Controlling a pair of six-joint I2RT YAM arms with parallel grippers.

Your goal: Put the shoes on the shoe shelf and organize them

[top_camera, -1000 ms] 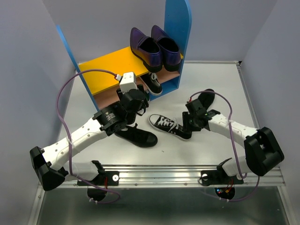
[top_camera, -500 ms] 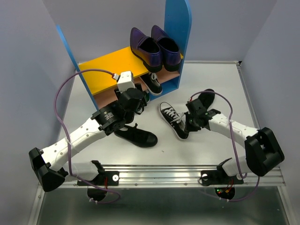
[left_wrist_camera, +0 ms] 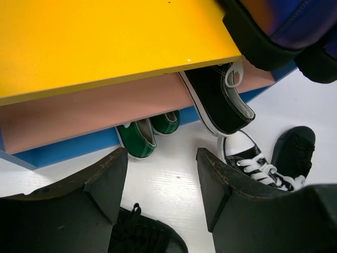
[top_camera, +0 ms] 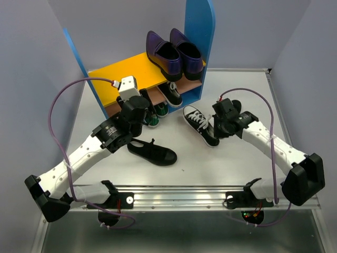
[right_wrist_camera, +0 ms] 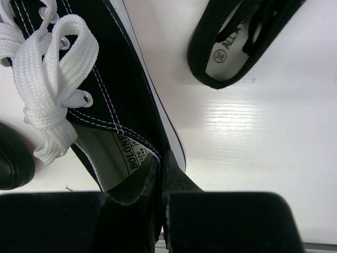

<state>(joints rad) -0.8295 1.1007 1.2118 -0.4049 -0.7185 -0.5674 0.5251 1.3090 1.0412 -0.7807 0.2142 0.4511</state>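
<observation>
The shoe shelf (top_camera: 121,71) stands at the back, its yellow top board (left_wrist_camera: 105,42) carrying two purple loafers (top_camera: 174,52). One black sneaker (left_wrist_camera: 218,100) and a pair of green sneakers (left_wrist_camera: 136,139) poke out from the lower board (left_wrist_camera: 79,113). My right gripper (right_wrist_camera: 162,163) is shut on the heel collar of a black lace-up sneaker (top_camera: 200,124), whose toe points toward the shelf. My left gripper (left_wrist_camera: 162,158) hangs open over bare table in front of the green sneakers, holding nothing. A black slip-on (top_camera: 152,153) lies below it.
Another black shoe (right_wrist_camera: 237,47) lies on the table just right of the held sneaker, partly hidden by my right arm (top_camera: 263,139) in the top view. Grey walls close in the table on both sides. Purple cables loop over both arms.
My right gripper has shut on the lace-up sneaker and swung it round, toe toward the shelf, carrying it farther back. My left arm has drawn back leftward, uncovering the green sneakers.
</observation>
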